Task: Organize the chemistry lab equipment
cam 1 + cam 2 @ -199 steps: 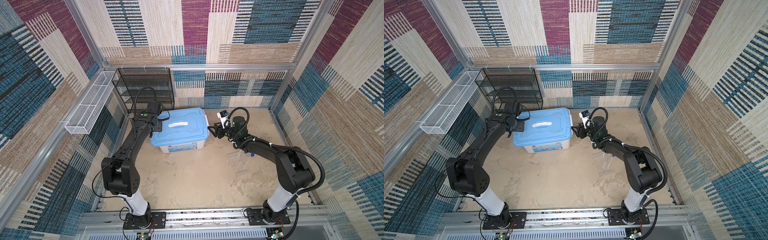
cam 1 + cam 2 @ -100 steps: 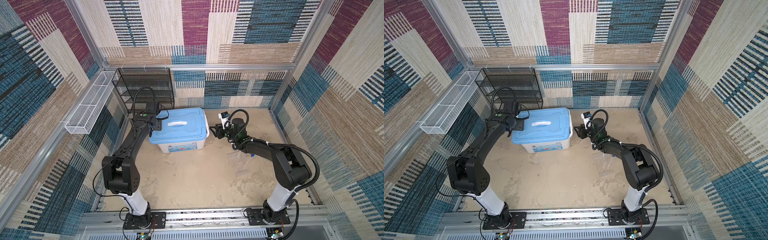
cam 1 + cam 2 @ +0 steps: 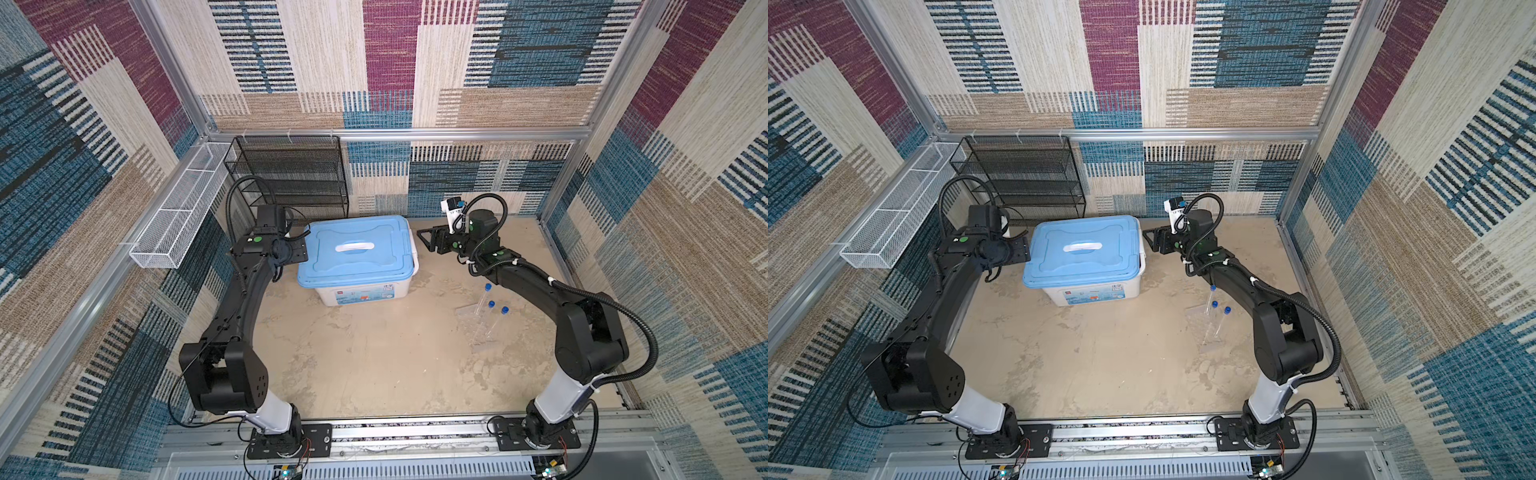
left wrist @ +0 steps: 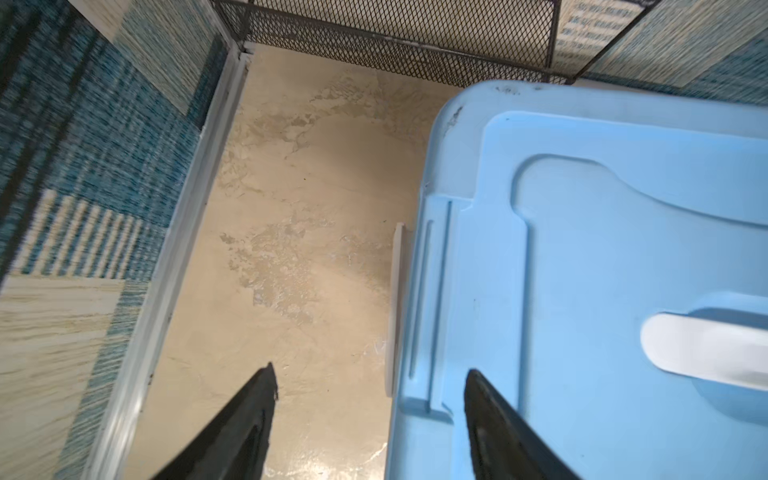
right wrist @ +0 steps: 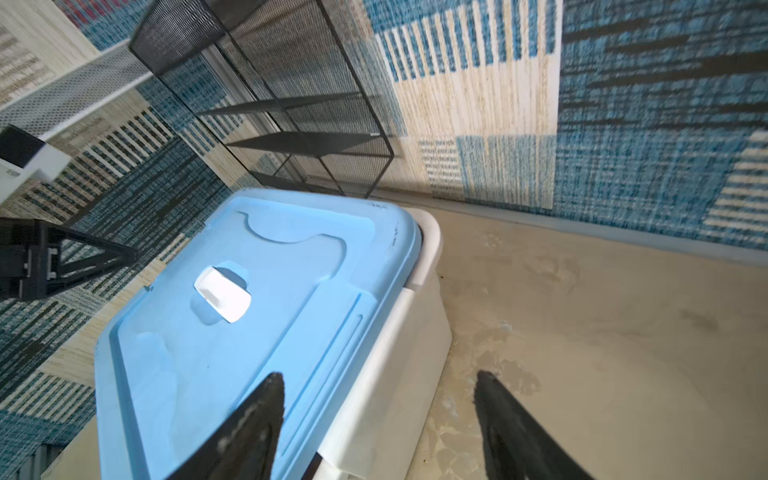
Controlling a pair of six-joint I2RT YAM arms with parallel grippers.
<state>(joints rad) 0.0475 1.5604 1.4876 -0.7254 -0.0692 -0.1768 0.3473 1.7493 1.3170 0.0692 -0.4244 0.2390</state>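
I cannot see inside the tub (image 3: 361, 293); the lid (image 3: 357, 268) blocks it. The rack (image 3: 482, 345) holding the tubes (image 3: 491, 304) is too faint to trace.

Left claw (image 3: 1022, 252) and right claw (image 3: 1151, 241) flank the tub (image 3: 1092, 293); blue-capped tubes (image 3: 1214, 306) nearby.

- Three clear blue-capped tubes (image 3: 491, 304) are seen close together, caps uppermost, leaning.
- A clear tube rack (image 3: 482, 345), barely discernible, is seen around them.
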